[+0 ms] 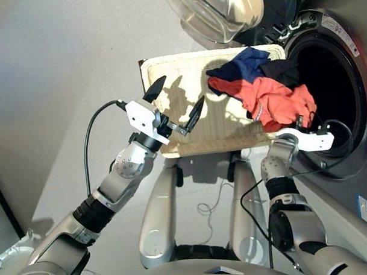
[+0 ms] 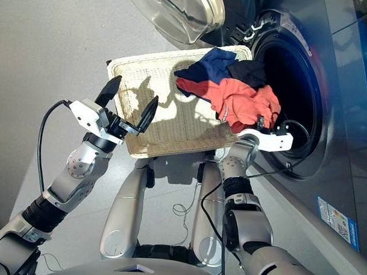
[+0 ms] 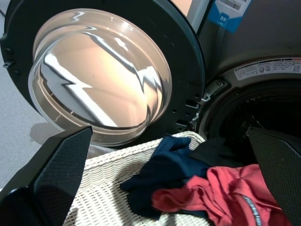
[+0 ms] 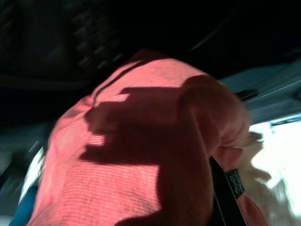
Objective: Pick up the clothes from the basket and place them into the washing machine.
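While the washer (image 1: 348, 89) stands with its door (image 1: 212, 15) swung wide and its drum mouth dark and unobstructed, the step in hand looks to be lifting the coral garment (image 1: 278, 101) out of the basket (image 1: 179, 83) and over the porthole lip. The basket sits just in front of the washer, its far corner right against the drum opening, so the carry is short; done well, I judge it wants a firm hold on a good fold of cloth, a lift high enough that no trailing hem catches on the basket rim or the door seal, and a release well inside the drum, not on its edge. The right gripper (image 1: 301, 125) is buried in the coral cloth at the basket corner nearest the washer; its wrist view is filled with that fabric and I cannot tell whether its fingers are pinching it or not. The left gripper (image 1: 176, 101) hovers over the bare half of the basket, away from the washer, its two fingers spread wide and holding nothing. By count: one washer, one basket, two grippers, and three garments, all heaped at the washer end of the basket, the coral one on top nearest the drum, the navy one (image 1: 243, 64) beside it, the black one (image 1: 282, 70) at the corner touching the opening.
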`<state>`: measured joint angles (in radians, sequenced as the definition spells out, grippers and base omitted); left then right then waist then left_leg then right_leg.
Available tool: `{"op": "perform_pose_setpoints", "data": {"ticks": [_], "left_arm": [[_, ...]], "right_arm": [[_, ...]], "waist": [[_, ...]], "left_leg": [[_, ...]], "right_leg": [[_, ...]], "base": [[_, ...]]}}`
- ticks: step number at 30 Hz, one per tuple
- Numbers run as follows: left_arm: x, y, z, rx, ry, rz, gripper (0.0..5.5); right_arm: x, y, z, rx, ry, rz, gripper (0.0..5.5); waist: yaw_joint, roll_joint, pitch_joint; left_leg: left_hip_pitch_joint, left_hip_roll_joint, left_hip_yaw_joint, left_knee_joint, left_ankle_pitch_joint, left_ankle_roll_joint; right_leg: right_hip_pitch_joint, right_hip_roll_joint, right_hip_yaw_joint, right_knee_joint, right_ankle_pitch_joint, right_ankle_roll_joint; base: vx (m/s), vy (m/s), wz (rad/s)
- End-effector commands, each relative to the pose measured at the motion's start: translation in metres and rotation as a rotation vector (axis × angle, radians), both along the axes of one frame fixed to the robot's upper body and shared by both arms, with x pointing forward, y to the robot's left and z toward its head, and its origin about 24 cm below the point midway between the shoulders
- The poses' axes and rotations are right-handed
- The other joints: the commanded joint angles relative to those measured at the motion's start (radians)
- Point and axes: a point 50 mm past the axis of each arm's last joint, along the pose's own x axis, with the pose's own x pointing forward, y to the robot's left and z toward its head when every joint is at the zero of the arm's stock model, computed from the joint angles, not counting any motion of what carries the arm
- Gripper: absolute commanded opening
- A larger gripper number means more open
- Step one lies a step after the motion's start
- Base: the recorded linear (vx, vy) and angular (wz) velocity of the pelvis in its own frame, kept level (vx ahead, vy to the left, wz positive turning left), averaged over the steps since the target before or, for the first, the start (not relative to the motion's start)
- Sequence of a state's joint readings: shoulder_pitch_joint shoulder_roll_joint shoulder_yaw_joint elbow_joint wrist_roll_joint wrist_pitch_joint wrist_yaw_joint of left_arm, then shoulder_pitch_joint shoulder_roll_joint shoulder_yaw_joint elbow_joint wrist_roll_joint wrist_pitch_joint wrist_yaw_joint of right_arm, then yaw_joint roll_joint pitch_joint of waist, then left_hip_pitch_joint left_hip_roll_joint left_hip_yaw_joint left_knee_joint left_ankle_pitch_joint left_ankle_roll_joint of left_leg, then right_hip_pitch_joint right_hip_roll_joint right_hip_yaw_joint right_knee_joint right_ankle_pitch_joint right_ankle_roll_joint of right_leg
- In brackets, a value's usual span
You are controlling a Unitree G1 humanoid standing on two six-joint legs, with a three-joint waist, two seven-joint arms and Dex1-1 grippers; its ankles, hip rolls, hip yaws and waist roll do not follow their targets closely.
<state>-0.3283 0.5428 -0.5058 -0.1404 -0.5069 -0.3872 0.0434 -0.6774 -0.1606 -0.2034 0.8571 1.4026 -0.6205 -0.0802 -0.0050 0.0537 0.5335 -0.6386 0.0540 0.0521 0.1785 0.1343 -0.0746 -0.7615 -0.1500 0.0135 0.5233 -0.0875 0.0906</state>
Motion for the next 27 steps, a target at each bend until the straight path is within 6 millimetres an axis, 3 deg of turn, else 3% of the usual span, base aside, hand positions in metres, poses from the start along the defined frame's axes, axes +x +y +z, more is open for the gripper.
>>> {"op": "perform_pose_setpoints", "data": {"ticks": [1, 5, 6, 7, 10, 15, 27], "left_arm": [[-0.013, -0.010, 0.028, -0.047, -0.146, -0.069, 5.50], [-0.014, -0.011, 0.029, -0.057, -0.141, -0.083, 5.50], [-0.014, -0.008, 0.028, -0.062, -0.129, -0.077, 5.50], [-0.014, -0.008, 0.029, -0.065, -0.133, -0.080, 5.50], [-0.016, -0.002, 0.022, -0.062, -0.091, -0.076, 5.50], [-0.023, 0.008, 0.016, -0.031, -0.058, -0.087, 5.50], [-0.028, 0.021, 0.025, -0.038, -0.087, -0.060, 5.50]], "right_arm": [[-0.003, -0.035, 0.026, 0.027, -0.115, -0.130, 0.00], [-0.004, -0.060, 0.045, 0.052, -0.168, -0.210, 0.00], [-0.008, -0.077, 0.059, 0.037, -0.196, -0.269, 0.00], [-0.008, -0.078, 0.061, 0.035, -0.197, -0.271, 0.00], [-0.018, -0.108, 0.093, -0.016, -0.246, -0.360, 0.00], [-0.032, -0.141, 0.130, -0.117, -0.272, -0.428, 0.00], [-0.036, -0.156, 0.159, -0.308, -0.226, -0.373, 0.00]], "waist": [[-0.019, 0.050, -0.013], [-0.011, 0.058, -0.013], [-0.009, 0.059, -0.013], [-0.009, 0.063, -0.013], [-0.006, 0.061, -0.013], [-0.003, 0.052, -0.013], [0.002, 0.015, -0.013]], "left_leg": [[-0.054, -0.044, 0.001, 0.113, -0.078, 0.002], [-0.082, -0.048, -0.001, 0.121, -0.077, 0.001], [-0.101, -0.050, -0.004, 0.130, -0.078, 0.000], [-0.110, -0.051, -0.005, 0.136, -0.079, 0.000], [-0.161, -0.053, -0.009, 0.170, -0.087, 0.000], [-0.272, -0.047, -0.012, 0.286, -0.132, 0.001], [-0.452, -0.032, -0.026, 0.504, -0.208, 0.004]], "right_leg": [[0.015, -0.005, 0.007, -0.210, 0.176, 0.051], [-0.010, -0.007, 0.009, -0.204, 0.176, 0.052], [-0.029, -0.007, 0.011, -0.195, 0.174, 0.051], [-0.037, -0.008, 0.011, -0.188, 0.172, 0.050], [-0.086, -0.008, 0.012, -0.154, 0.165, 0.046], [-0.191, -0.007, 0.021, -0.038, 0.125, 0.037], [-0.359, -0.006, 0.024, 0.174, 0.049, 0.019]], "base": [[0.000, 0.000, 0.000], [0.000, 0.000, 0.000], [0.000, 0.000, 0.000], [0.000, 0.000, 0.000], [0.000, 0.000, 0.000], [0.000, 0.000, 0.000], [0.000, 0.000, 0.000]]}}
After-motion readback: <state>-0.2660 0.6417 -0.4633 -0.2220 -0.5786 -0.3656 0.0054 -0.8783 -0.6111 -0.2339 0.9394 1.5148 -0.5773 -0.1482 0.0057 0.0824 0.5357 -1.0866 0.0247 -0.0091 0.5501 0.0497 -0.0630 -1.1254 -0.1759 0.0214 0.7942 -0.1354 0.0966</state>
